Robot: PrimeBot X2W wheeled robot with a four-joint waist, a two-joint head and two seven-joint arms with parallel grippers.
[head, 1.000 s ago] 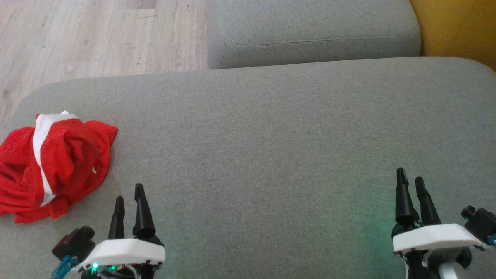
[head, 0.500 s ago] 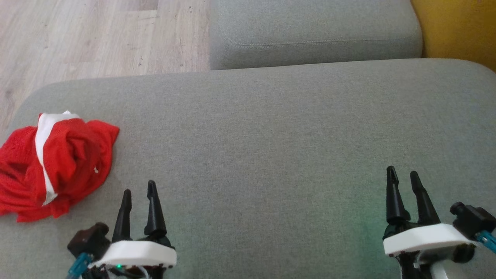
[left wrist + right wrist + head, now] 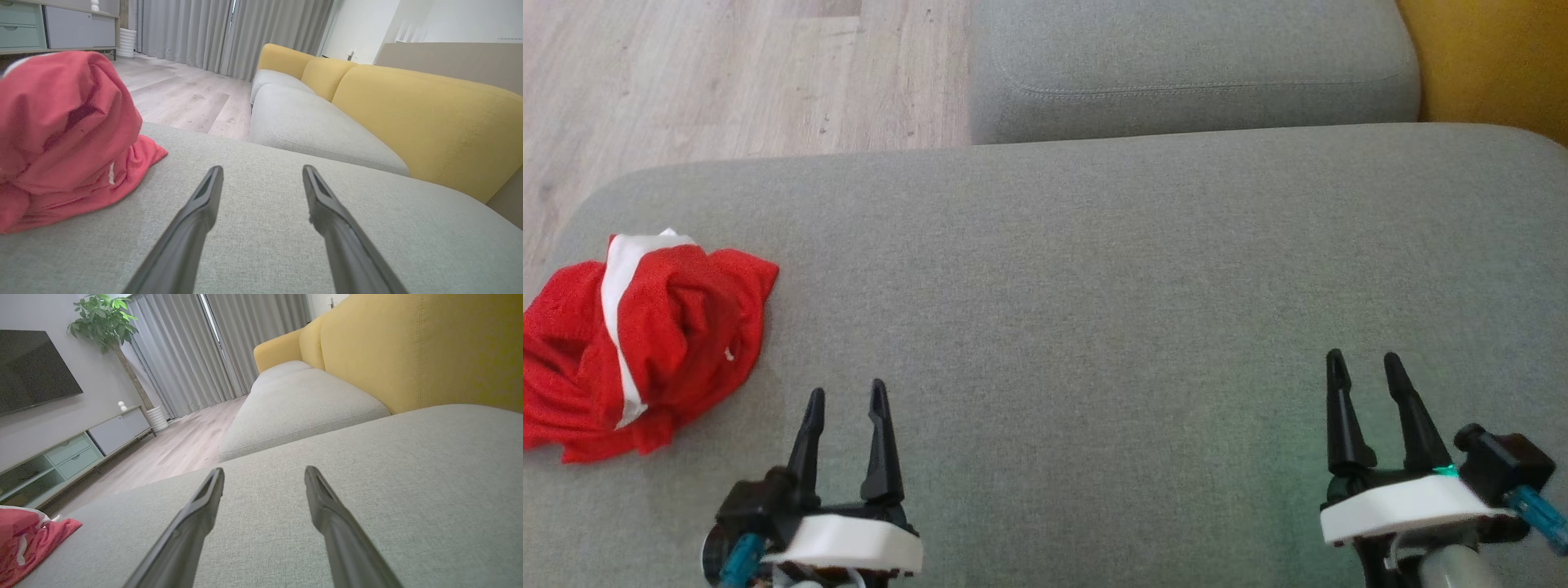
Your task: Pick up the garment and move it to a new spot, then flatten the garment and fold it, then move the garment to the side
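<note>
The red garment [image 3: 645, 343], with its white stripe, lies crumpled in a heap at the left end of the wide grey seat cushion [image 3: 1094, 269], close to the cushion's rounded corner. The left claw [image 3: 846, 388] is low over the cushion just to the right of the heap, its two dark fingers spread apart, holding nothing and clear of the fabric. The right claw [image 3: 1362, 355] is well apart from the garment, near the cushion's right end, its fingers likewise parted and empty. Beyond the far edge lies a second grey cushion [image 3: 1192, 73], with pale wooden floor [image 3: 727, 73] to its left and a yellow backrest [image 3: 1494, 57] at the right. In the left wrist view the heap rises to the left of the fingers — one loose red corner trails toward them across the cushion.
</note>
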